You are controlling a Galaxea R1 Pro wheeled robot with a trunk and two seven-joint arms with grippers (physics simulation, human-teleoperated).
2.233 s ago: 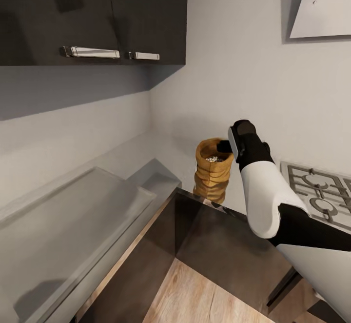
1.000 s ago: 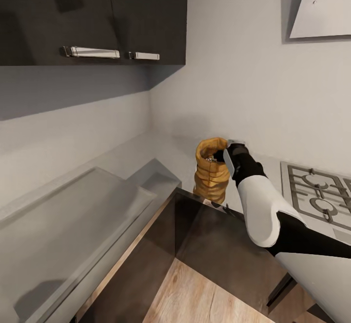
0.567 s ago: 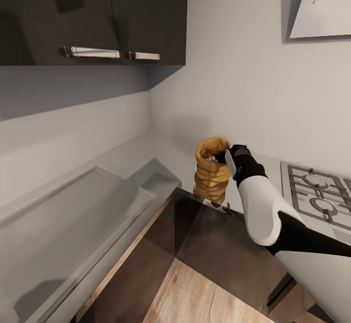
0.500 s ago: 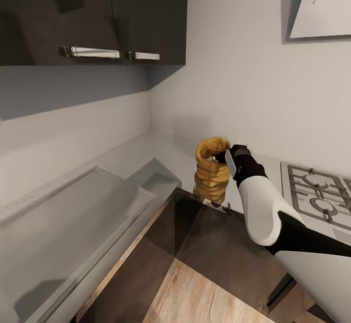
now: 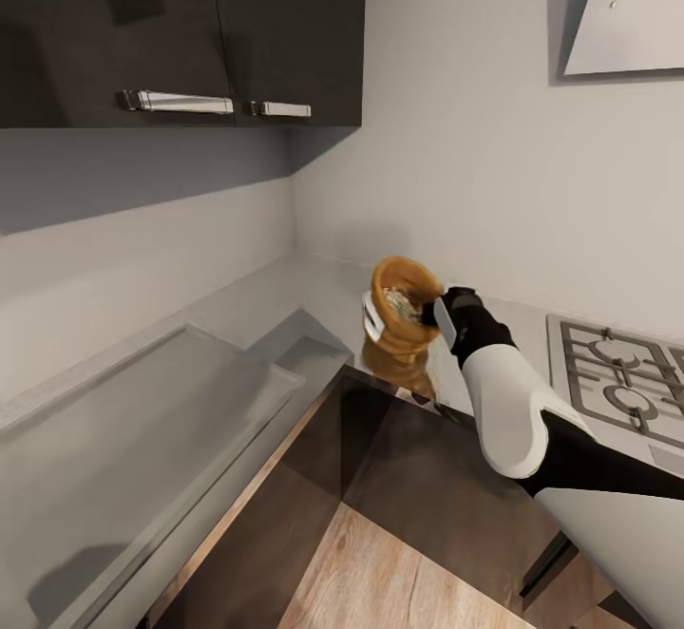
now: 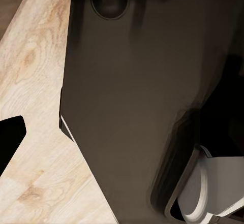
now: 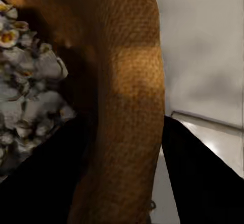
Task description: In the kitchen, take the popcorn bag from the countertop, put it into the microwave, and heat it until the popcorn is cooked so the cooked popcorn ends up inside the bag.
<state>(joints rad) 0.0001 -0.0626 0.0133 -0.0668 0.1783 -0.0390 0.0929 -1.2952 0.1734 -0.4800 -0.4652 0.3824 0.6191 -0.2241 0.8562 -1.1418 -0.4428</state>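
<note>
Above the countertop [image 5: 313, 311] near the far corner, the right gripper [image 5: 435, 311] pinches the rim of the tilted popcorn bag [image 5: 399, 311], popcorn [image 7: 25, 87] inside.

Nothing here can be read. The popcorn bag [image 5: 401, 311] has a white label [image 5: 372, 316], too small and blurred to tell.

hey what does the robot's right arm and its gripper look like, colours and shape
The right arm has a smooth, rounded white shell on the forearm, with black sections at the elbow and wrist. The wrist narrows to a black block with a pale grey strip. The right gripper is black; in the wrist view its fingers look plain and dark, without markings.
</note>
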